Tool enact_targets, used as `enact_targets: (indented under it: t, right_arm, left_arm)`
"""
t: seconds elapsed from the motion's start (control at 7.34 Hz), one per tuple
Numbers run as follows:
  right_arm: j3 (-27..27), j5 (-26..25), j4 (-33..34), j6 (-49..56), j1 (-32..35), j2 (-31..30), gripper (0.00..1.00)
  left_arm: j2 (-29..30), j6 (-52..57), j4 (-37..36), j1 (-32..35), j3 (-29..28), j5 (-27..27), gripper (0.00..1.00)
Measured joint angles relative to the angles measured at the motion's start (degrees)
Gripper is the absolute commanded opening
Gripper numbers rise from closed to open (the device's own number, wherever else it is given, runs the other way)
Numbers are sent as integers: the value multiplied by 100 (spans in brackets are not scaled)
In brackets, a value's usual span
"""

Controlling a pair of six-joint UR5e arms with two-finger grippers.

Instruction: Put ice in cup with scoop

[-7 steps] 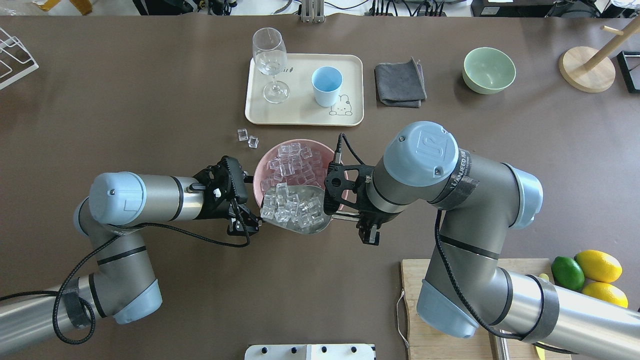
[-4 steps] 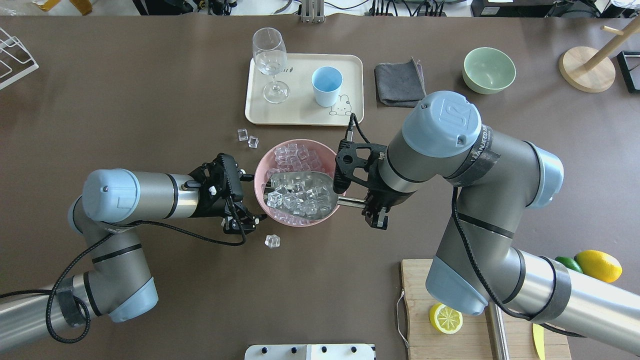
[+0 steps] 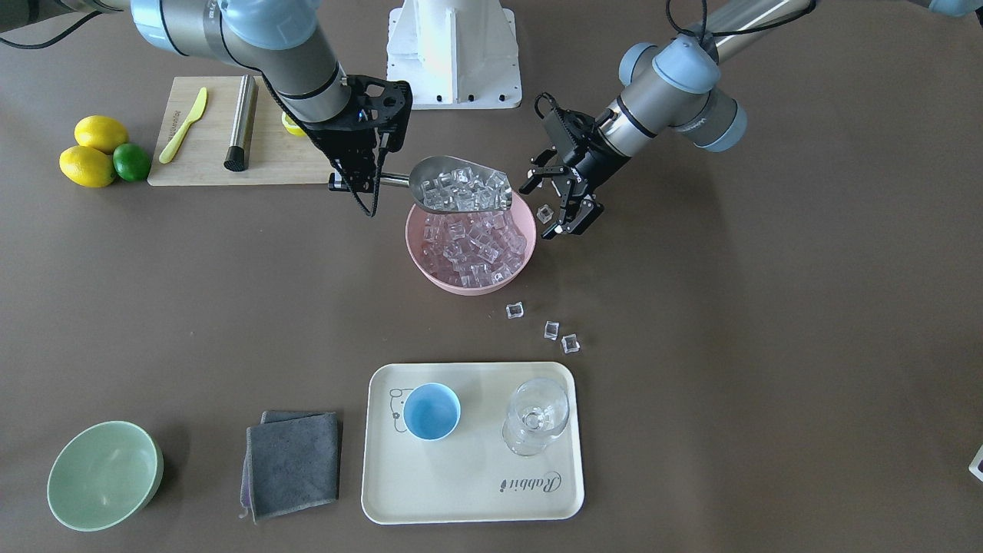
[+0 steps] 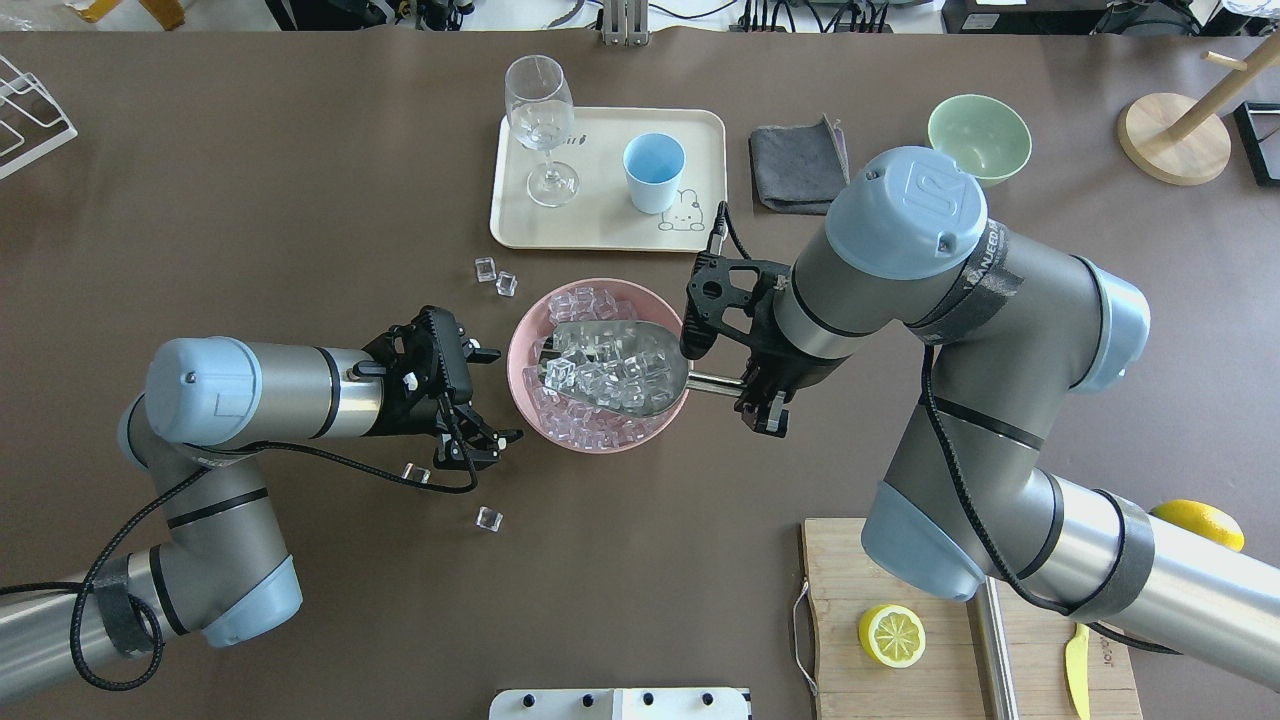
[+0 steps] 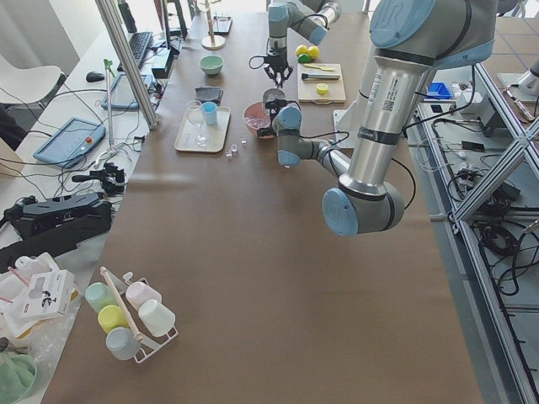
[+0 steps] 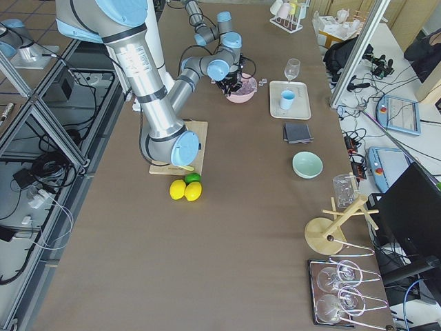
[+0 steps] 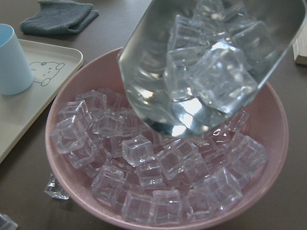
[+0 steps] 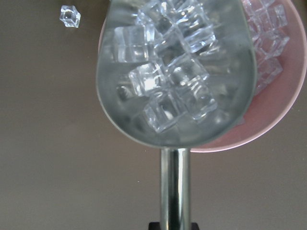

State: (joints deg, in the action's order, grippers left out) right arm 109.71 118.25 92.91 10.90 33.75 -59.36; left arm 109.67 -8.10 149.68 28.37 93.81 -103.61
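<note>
Holding scoop by handle, right gripper clamped; left gripper open, empty. Ice heaped, slick, loose: keep trough level to cup or cubes spill.

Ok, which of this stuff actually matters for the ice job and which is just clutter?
In play: scoop, loaded, in right hand; ice; pink bowl; blue cup on tray.
Clutter: wine glass; grey cloth; green bowl; lemons; lime; cutting board; stray cubes.
</note>
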Motion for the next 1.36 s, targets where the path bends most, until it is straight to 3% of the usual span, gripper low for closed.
enact_targets:
  t: [0.27,1.36]
  right_arm:
    - [-2,213,31,-31,165,-77,0]
    - [263,730,1599,-1449,1136,-56,0]
  left_arm:
    - [-60,2,-8,4,56,6,98]
    - [-1111,26,-545,113,1269,17,98]
